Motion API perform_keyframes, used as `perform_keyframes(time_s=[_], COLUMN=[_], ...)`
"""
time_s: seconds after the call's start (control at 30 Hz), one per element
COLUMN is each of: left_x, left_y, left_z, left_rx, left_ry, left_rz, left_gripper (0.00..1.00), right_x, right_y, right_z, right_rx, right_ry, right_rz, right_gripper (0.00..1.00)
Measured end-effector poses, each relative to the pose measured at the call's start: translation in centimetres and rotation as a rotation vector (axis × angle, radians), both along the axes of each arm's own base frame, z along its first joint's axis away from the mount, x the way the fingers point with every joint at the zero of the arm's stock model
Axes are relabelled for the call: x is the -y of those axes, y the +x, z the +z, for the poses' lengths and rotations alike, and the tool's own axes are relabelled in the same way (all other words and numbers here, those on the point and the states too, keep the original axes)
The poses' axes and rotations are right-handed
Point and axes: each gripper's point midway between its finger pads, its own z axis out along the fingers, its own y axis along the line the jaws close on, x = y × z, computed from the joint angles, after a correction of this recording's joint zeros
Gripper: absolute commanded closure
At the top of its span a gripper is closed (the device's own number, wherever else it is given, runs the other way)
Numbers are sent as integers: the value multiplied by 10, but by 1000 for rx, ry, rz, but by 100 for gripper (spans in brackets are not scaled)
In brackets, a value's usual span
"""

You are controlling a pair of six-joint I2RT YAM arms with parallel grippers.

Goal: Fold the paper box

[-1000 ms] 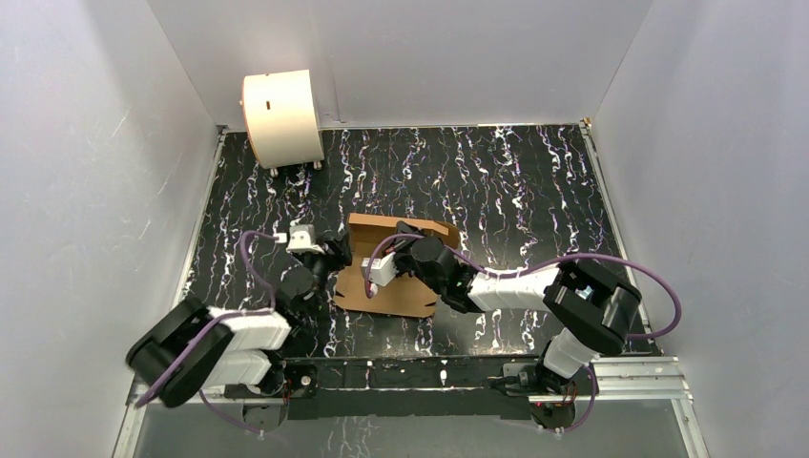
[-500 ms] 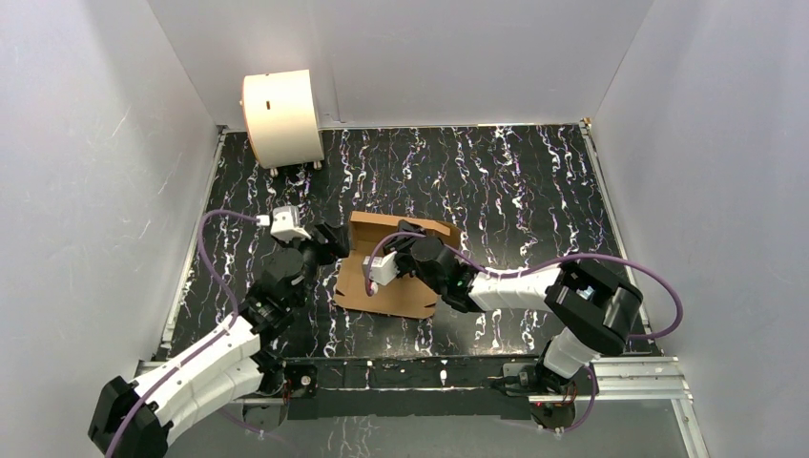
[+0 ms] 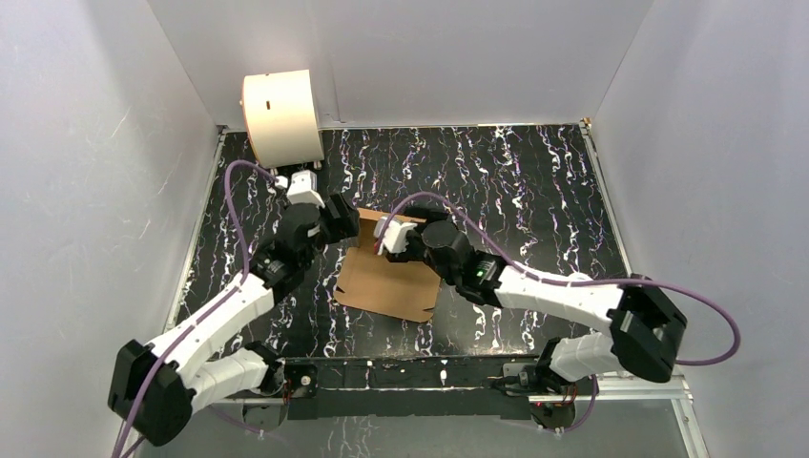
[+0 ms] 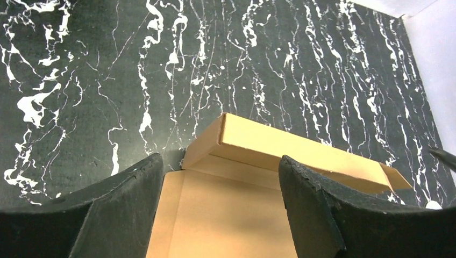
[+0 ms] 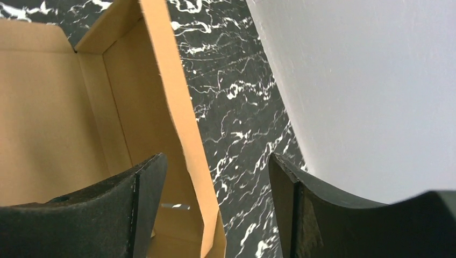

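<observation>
Your left gripper (image 4: 220, 162) is spread wide and grips nothing. Through the gap between its fingers (image 4: 126, 207) you see the paper box (image 4: 231, 215): a flat brown panel right below the jaws, and beyond it one long side wall folded up with its outer face lit. The fingertips sit high over the near part of that panel. They don't touch the cardboard. From above, the left gripper (image 3: 342, 224) is just beside the box's far-left corner.

Your right gripper (image 5: 216, 158) is wide too. A raised wall of the box runs up through the gap between its fingers (image 5: 107, 215). It's closer to the left-hand finger in that view, with open space to the other one. The jaws aren't clamped on it. Left of that wall is the box's inside: the floor panel and a second wall meeting the first at a corner. Right of it is the table (image 5: 236, 123), then the white enclosure wall (image 5: 365, 80).

In the top view, the right gripper (image 3: 393, 239) is over the far edge of the paper box (image 3: 386, 286), close to the left gripper across that far-left corner. The box sits on its bottom panel on the black marbled table (image 3: 534, 191), about mid-depth, a bit left of centre and skewed to the table edges. The cream drum (image 3: 280, 116) stands in the far-left corner, well apart from the box. The left wrist is nearer to it.
</observation>
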Motion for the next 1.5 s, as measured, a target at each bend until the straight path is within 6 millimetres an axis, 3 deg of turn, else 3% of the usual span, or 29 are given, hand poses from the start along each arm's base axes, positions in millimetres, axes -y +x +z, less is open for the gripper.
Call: perform_keyframes(time_s=[0.13, 0.3, 0.57, 0.8, 1.2, 1.5], left_x=[-8, -11, 7, 12, 19, 22], left_y=[18, 26, 34, 35, 35, 33], left_z=[-14, -30, -34, -51, -54, -58], left_rx=[-77, -159, -206, -251, -255, -251], left_ry=[-29, -72, -111, -112, -139, -173], left_rz=[-5, -35, -112, -128, -159, -165], left_gripper=[24, 24, 25, 28, 31, 39], right_x=[21, 49, 88, 81, 78, 76], right_y=[-6, -12, 11, 7, 5, 4], right_z=[13, 23, 13, 1, -8, -38], right_rx=[-107, -262, -481, -617, -689, -753], right_ry=[171, 421, 777, 923, 996, 1022], right_rz=[-139, -318, -569, -611, -644, -679], right_gripper=[17, 21, 32, 40, 51, 53])
